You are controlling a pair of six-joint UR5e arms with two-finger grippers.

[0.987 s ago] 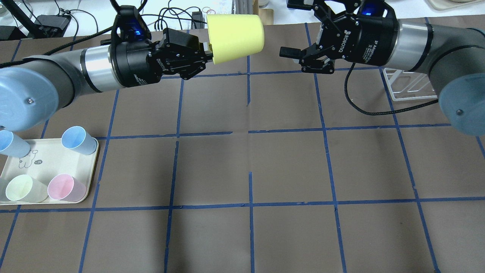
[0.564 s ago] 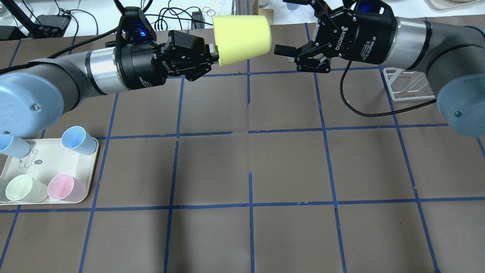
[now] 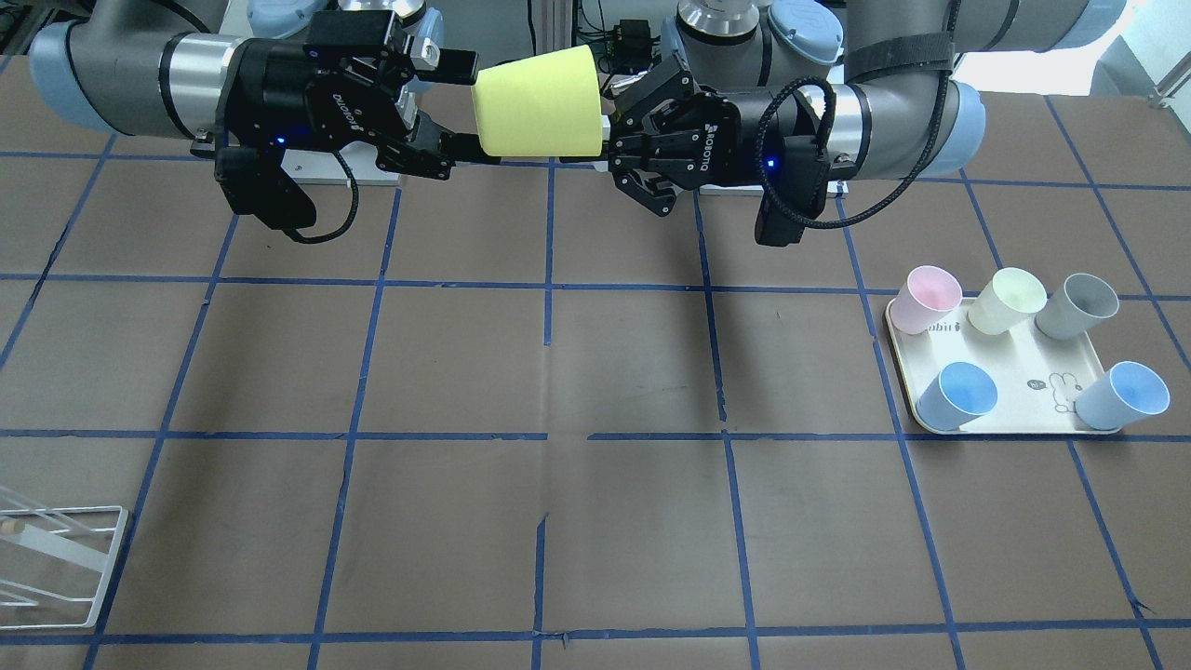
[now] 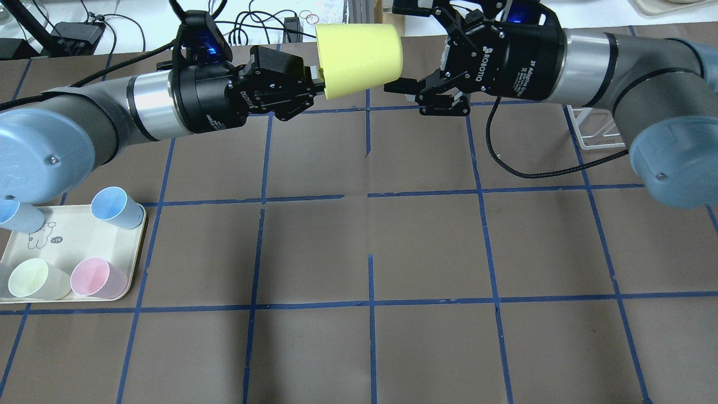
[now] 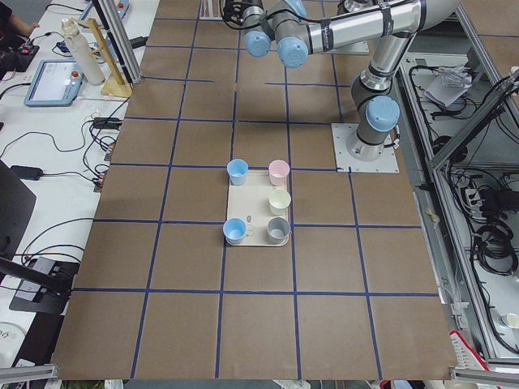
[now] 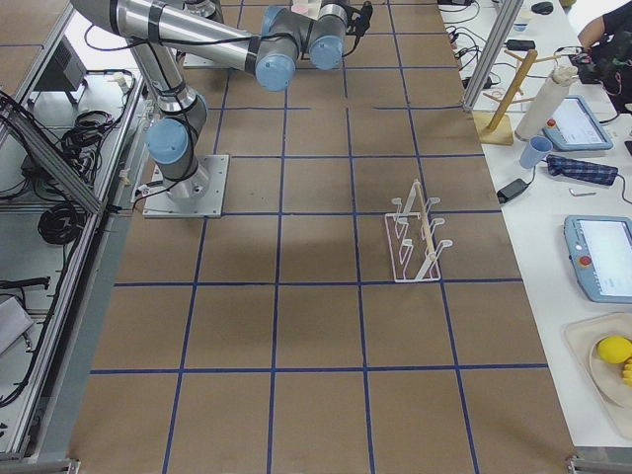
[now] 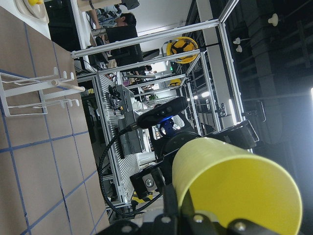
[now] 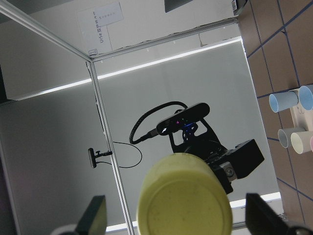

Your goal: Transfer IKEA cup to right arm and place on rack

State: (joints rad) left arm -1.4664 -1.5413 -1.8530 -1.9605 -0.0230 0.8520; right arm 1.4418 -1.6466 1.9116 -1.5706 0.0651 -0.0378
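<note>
Since a second ago the right gripper (image 4: 394,47) has slid left. Its spread fingers now straddle the base end of the IKEA cup (image 4: 359,59), with gaps either side. That cup hangs over the table's far middle, long axis left-right, rim pinched by the left gripper (image 4: 317,78), base pointing right.

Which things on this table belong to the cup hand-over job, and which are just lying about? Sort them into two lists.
In the job: yellow cup, left gripper holding it, open right gripper, white rack.
Lying about: tray, five pastel cups on it.
</note>
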